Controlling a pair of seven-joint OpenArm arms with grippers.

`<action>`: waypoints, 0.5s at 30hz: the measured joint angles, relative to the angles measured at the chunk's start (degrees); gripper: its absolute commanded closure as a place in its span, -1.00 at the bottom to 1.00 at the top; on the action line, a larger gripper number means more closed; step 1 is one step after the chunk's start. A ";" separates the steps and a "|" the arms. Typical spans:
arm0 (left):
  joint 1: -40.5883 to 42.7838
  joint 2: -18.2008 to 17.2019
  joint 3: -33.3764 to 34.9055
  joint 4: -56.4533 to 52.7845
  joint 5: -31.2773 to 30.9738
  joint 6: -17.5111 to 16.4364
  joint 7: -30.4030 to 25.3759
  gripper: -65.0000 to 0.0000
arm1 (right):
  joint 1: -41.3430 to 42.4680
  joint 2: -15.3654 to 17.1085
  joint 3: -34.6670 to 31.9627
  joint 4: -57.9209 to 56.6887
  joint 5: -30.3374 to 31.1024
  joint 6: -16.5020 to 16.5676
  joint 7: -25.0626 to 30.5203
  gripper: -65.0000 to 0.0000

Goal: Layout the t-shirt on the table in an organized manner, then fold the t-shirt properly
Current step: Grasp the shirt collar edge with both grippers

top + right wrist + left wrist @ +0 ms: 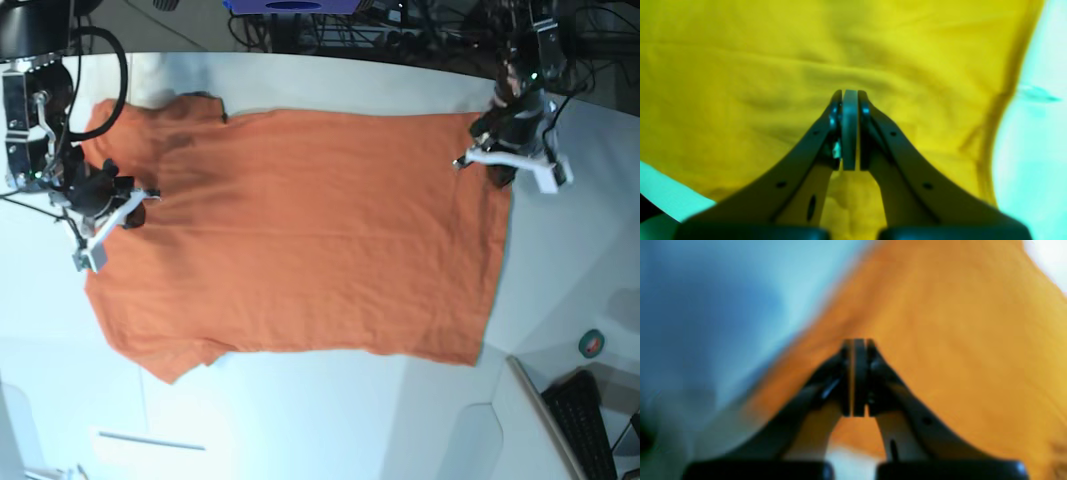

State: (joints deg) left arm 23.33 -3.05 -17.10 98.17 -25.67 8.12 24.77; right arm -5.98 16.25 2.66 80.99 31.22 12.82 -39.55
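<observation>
1. The t-shirt (300, 235) lies spread flat across the white counter (330, 430).
2. Left claw (858, 341) is closed at its right edge.
3. Right claw (849, 92) is closed over its left end.

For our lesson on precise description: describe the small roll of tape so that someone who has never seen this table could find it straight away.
Start from the white table with the orange t-shirt spread across it. In the base view, go past the shirt's lower right corner towards the table's right edge, just above the black keyboard. The roll of tape lies there alone: a small dark ring with a greenish top, the only round thing on that side.
</observation>
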 measured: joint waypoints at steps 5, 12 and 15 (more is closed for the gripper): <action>-10.95 -1.88 4.57 -14.53 8.70 0.98 2.95 1.00 | -0.48 -0.39 -0.04 -5.84 0.13 -0.11 -1.99 1.00; -22.91 -1.40 5.25 -28.74 13.81 0.72 5.92 1.00 | 5.27 -0.04 0.24 -16.48 1.86 0.87 2.97 1.00; -27.47 -1.79 5.18 -34.14 13.81 0.70 5.11 1.00 | 11.28 0.33 -0.09 -24.33 -0.98 1.84 5.73 1.00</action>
State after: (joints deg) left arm -4.14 -4.84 -11.92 64.03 -11.86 8.82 29.89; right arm 5.30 16.58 2.57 56.66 30.24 14.66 -33.82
